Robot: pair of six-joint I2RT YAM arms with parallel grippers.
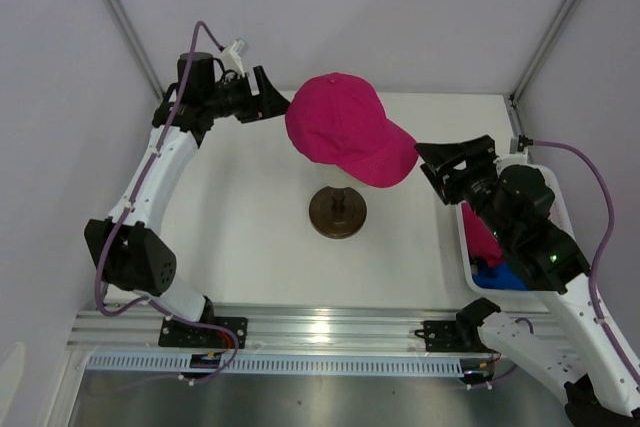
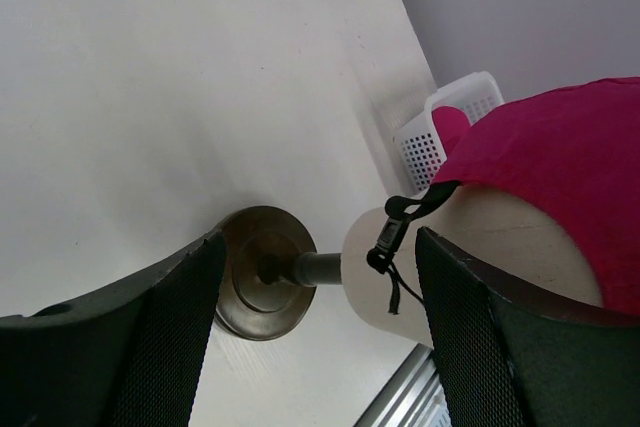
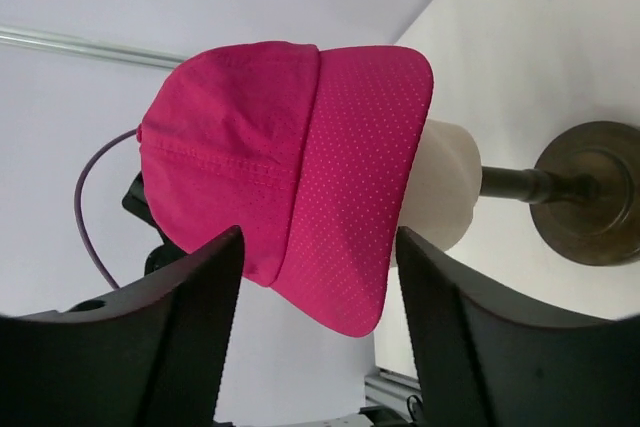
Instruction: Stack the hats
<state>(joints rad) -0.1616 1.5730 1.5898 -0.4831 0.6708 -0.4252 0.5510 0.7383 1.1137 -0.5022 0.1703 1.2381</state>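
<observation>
A magenta hat point(image 1: 345, 127) sits on the cream mannequin head point(image 3: 440, 192), brim pointing right. My right gripper point(image 1: 440, 169) is open just off the brim's tip. In the right wrist view the brim point(image 3: 350, 197) hangs between the spread fingers point(image 3: 190, 317) without touching them. My left gripper point(image 1: 275, 97) is open behind the hat's back. In the left wrist view a black strap buckle point(image 2: 395, 232) dangles over the head point(image 2: 480, 247) between its fingers point(image 2: 170, 337). A second pink hat point(image 1: 483, 237) and a blue hat point(image 1: 500, 277) lie in the white basket point(image 1: 563, 209).
The head stands on a dark round base point(image 1: 337, 212) at the table's middle. The basket sits against the right wall, partly under my right arm. An aluminium rail point(image 1: 320, 327) runs along the near edge.
</observation>
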